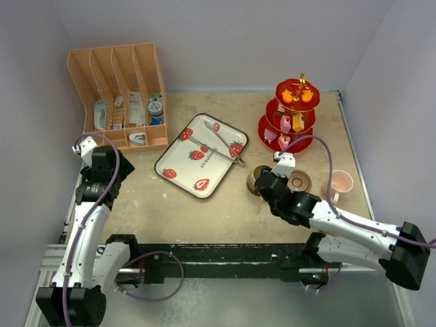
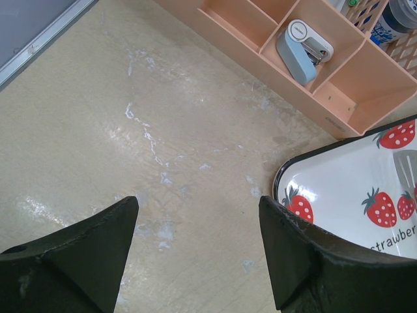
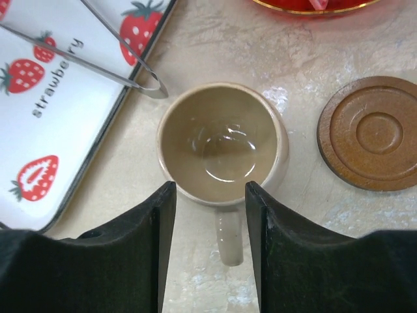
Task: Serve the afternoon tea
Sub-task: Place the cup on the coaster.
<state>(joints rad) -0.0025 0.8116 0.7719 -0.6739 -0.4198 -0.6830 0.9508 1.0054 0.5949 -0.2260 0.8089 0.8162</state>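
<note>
Right of the strawberry tray (image 1: 201,155), on a brown round saucer: tan mug (image 3: 221,140), upright, handle pointing toward the right wrist camera. Straddling that handle: right gripper (image 3: 210,195), released, black fingers (image 3: 163,248) parted, one on each side, tips at the mug's near rim, clamped on nothing.

Just right of the mug, apart from it: brown round saucer (image 3: 373,134), lying flat. Farther right again, near the table's edge: pink mug (image 1: 338,182), upright. Behind mug and saucer: red three-tier stand (image 1: 289,116), small toy cakes (image 1: 289,97) in orange, pink and yellow on its tiers.

On the tray, lying diagonally: metal tongs (image 1: 221,143), joined end poking past the tray's edge, close to the tan mug's far rim.

At the back left corner: peach divided rack (image 1: 116,95), toiletries in its compartments, a pale blue and white item (image 2: 301,51) in a front cell. Over the tabletop in front of the rack, left of the tray: left gripper (image 2: 199,208), also released, fingers wide apart, only table surface between them.
</note>
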